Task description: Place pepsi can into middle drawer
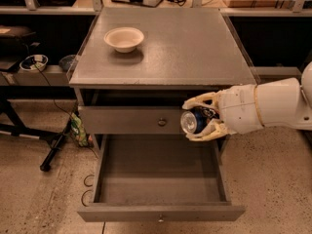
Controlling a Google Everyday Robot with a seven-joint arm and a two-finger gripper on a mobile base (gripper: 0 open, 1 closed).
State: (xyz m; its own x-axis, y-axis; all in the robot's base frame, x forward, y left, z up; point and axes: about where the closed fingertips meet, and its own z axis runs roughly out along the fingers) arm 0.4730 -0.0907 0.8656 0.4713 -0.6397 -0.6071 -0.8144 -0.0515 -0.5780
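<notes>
My gripper comes in from the right on a white arm and is shut on the pepsi can, a dark-blue can held on its side with its silver end facing left. The can hangs in front of the upper drawer front, above the right rear part of the open middle drawer. That drawer is pulled fully out and its grey tray holds nothing. A small knob shows on its front edge.
A cream-white bowl sits at the back left of the cabinet top. Cables, a stand leg and clutter lie on the floor to the left. A shelf with gear runs behind the cabinet.
</notes>
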